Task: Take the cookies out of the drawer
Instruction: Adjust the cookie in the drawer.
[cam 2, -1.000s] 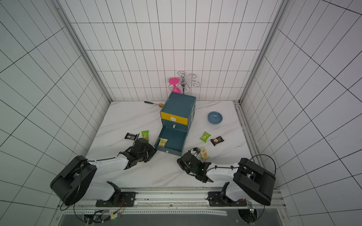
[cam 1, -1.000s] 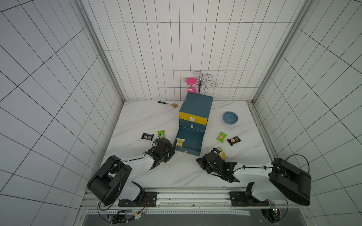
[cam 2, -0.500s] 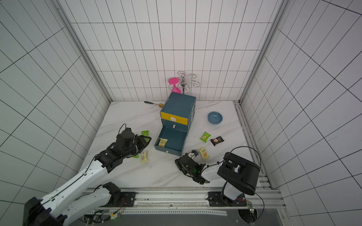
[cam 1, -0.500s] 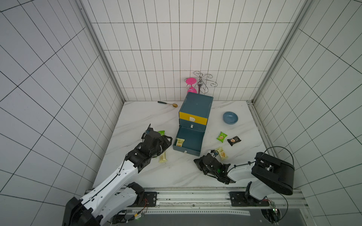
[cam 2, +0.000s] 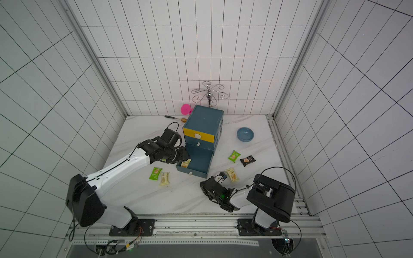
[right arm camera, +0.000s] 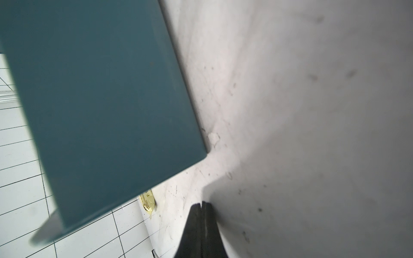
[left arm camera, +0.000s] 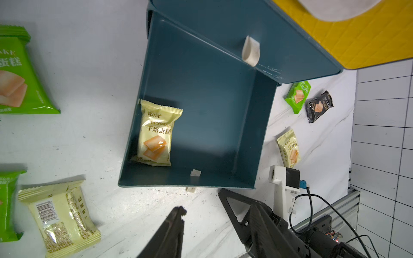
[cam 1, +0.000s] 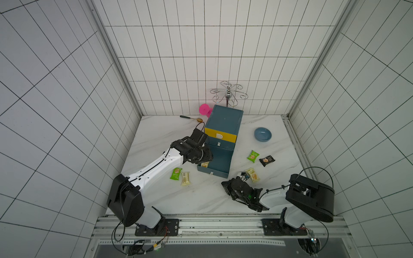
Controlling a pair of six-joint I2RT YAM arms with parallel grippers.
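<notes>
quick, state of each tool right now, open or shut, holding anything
left tool: open, holding nothing.
right tool: closed, nothing between its fingers.

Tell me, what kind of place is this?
Probably a robot practice booth, not a real kitchen: white tiled walls box in a marble-look table, and a left arm and right arm are bolted to a metal rail at its front.

Marble surface, bit of a mess
Drawer box at the back, spoon and bowl either side. Green cookie and yellow cookie on the left; another green cookie, black cookie and another yellow cookie on the right.
</notes>
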